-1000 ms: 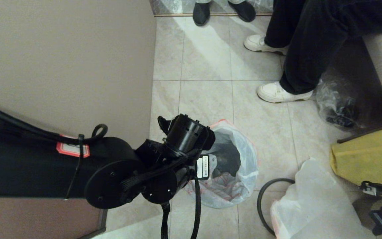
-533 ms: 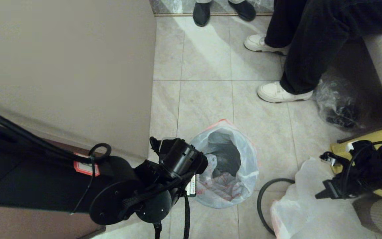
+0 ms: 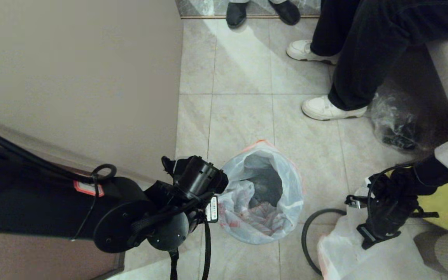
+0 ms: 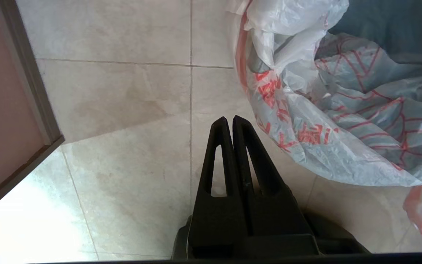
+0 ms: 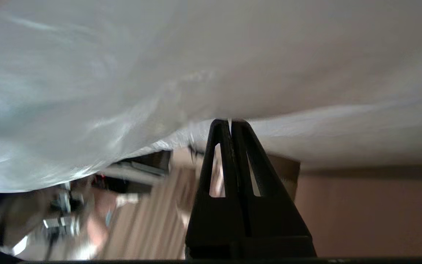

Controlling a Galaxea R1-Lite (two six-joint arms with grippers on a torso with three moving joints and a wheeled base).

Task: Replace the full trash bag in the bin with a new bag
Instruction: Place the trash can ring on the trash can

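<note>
The new bag (image 3: pixel 282 202), thin and white with red print, lines the bin (image 3: pixel 265 182) and folds over its edge; only the bin's dark inside shows. The bag's printed side (image 4: pixel 343 121) also shows at the upper right of the left wrist view. My left gripper (image 4: pixel 229 119) is shut and empty over the floor tile just beside the lined bin. The full trash bag (image 3: pixel 348 252) lies at the lower right. My right gripper (image 5: pixel 230 121) is shut, its tips against that white sack (image 5: pixel 159 66). The dark rim ring (image 3: pixel 305 229) lies on the floor between bin and sack.
A seated person's legs and white shoes (image 3: pixel 331 109) are beyond the bin. A clear glossy bag (image 3: pixel 397 126) and a yellow bag (image 3: pixel 441 198) are at the right. A beige wall panel (image 3: pixel 76 77) closes off the left.
My left arm has drawn back to the left, off the bin's opening. My right arm has swung in from the right edge and now hangs over the full trash bag.
</note>
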